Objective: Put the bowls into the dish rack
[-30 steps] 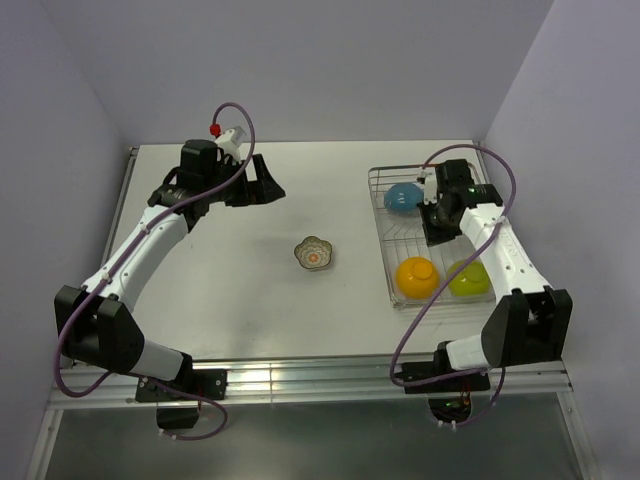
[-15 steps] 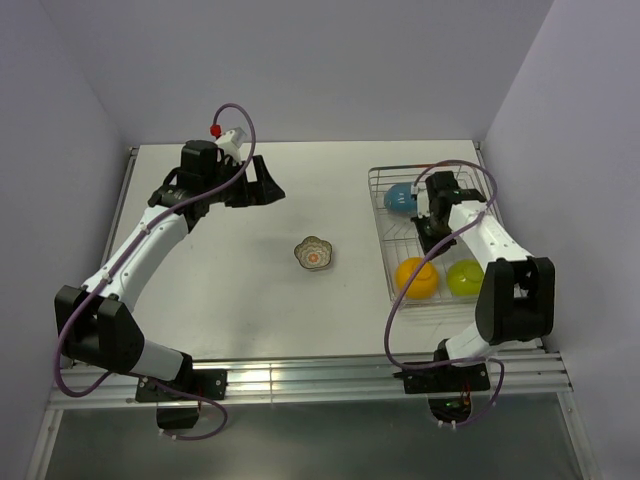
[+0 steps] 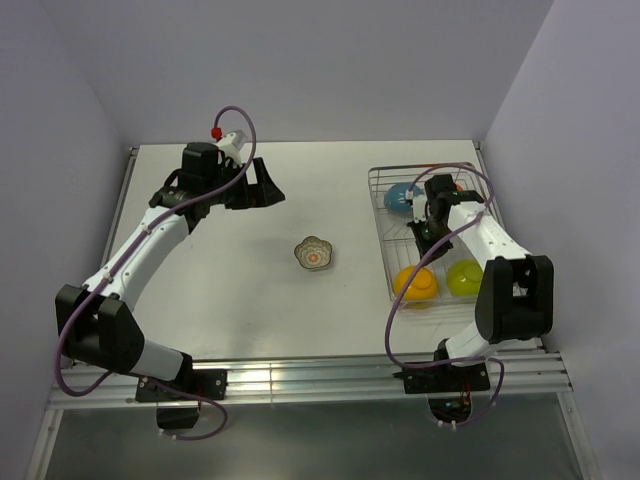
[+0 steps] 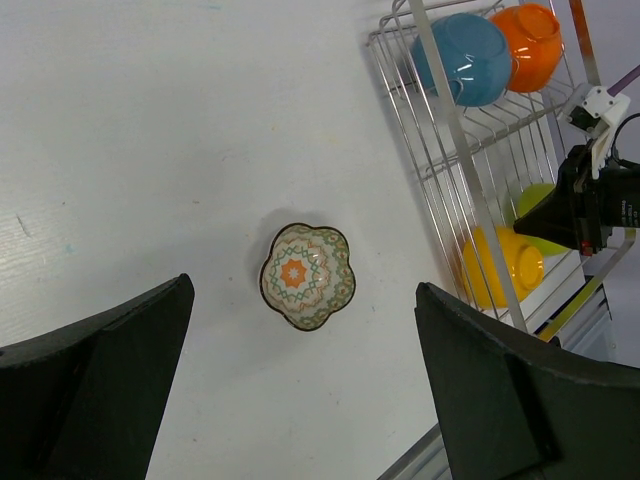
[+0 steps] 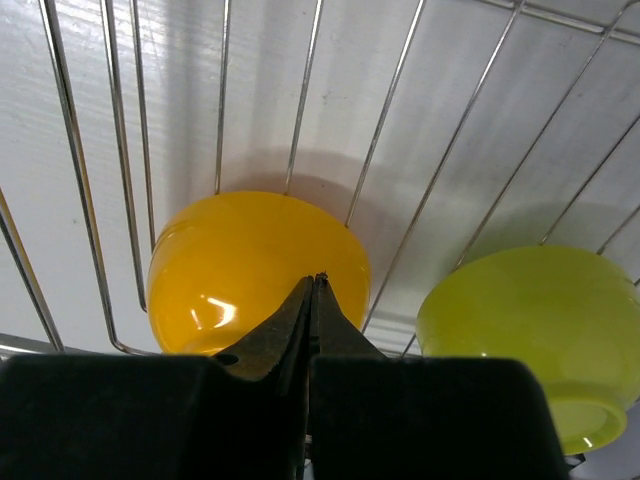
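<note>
Robot lab cell, plain lilac walls (image 3: 330,70) around a white table (image 3: 240,300), aluminium rail (image 3: 320,378) at near edge, left arm (image 3: 140,250) and right arm (image 3: 495,245) bolted there.

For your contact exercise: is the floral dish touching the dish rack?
Apart. The left wrist view shows bare table between the floral dish and the dish rack, clear of its nearest bar.

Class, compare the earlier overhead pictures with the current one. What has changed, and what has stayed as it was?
The right arm drew its elbow in and leaned further over the rack. The right gripper, shut and empty, edged nearer, toward the yellow bowl. Nothing was grasped or released. The left gripper, open, the floral dish and the racked bowls stayed about where they were.
</note>
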